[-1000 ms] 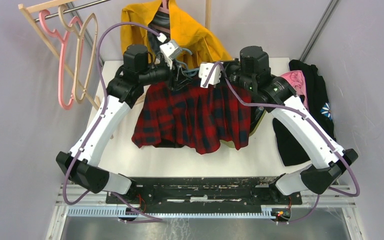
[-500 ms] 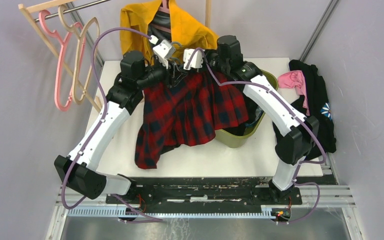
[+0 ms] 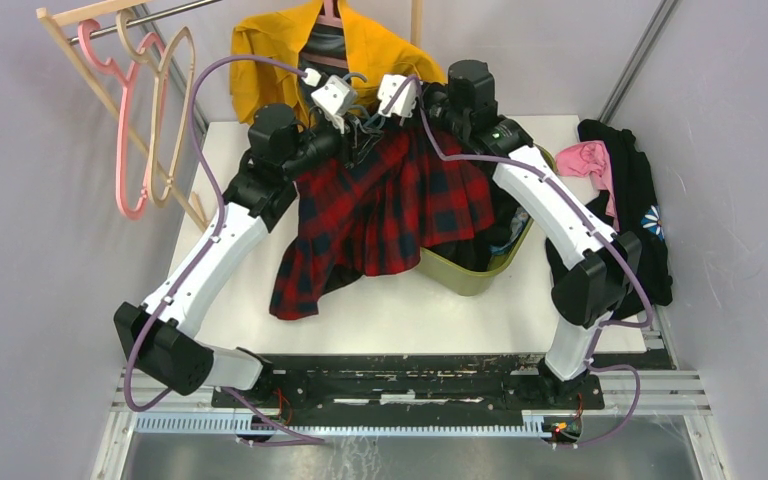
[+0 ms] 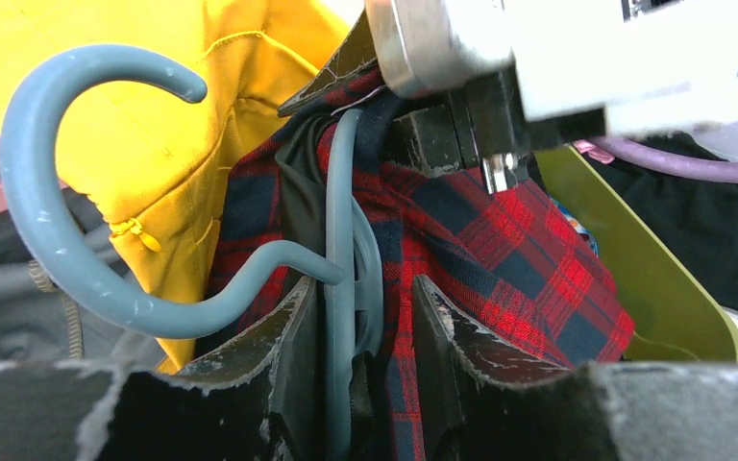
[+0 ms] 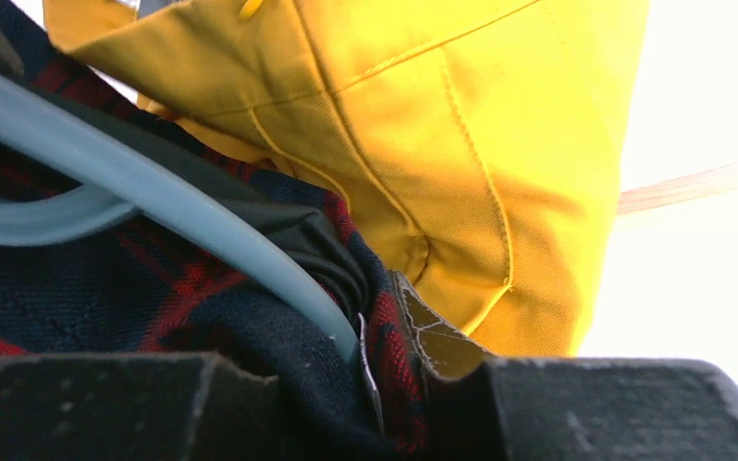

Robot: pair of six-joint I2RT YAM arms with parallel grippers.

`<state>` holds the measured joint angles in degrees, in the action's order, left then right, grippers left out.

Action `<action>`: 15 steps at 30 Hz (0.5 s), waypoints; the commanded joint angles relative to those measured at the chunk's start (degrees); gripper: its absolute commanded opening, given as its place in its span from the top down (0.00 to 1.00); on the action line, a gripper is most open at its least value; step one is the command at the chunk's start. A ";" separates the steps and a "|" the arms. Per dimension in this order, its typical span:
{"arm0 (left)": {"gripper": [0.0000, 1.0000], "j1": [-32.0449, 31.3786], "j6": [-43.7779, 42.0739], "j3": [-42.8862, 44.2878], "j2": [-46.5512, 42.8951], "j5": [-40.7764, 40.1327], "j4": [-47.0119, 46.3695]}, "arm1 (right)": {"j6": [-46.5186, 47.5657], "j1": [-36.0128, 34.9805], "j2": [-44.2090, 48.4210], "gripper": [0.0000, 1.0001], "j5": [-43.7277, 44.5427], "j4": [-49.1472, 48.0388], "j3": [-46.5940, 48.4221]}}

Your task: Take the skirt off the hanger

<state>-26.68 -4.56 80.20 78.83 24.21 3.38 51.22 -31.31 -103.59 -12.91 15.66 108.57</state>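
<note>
Table [image 3: 410, 315], white, fills centre frame between grey walls [image 3: 20, 250]; left gripper [image 4: 356, 288] clamps the hanger [image 4: 58, 240], right gripper [image 3: 375, 120] pinches the skirt [image 3: 400, 205] above a green bin [image 3: 470, 275].

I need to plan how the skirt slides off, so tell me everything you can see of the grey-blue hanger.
The hanger is a smooth grey-blue, plastic-looking rod. Its open hook curls in front of a yellow jacket. One shoulder bar runs down between the left tool's fingers, which close on it. The red-and-navy plaid skirt bunches around this bar but leaves much of it in view. In the right wrist view one bar slants through the cloth beside a finger of the right tool; its grip is unclear.
</note>
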 commanded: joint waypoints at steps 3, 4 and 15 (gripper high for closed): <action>0.95 -9.73 3.86 -1.28 0.65 21.66 1.99 | -18.72 -1.27 1.04 0.97 -4.07 -25.07 6.95; 0.89 -9.64 3.80 -1.19 0.59 21.15 2.31 | -19.90 -1.26 1.63 0.98 -4.46 -24.97 6.24; 0.97 -9.63 7.48 1.10 1.36 15.19 2.72 | -20.82 -1.23 10.37 0.74 -2.01 -26.19 -5.73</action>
<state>-28.67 -3.92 80.36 78.83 22.94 1.85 43.11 -30.02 -99.48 -14.87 10.96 103.28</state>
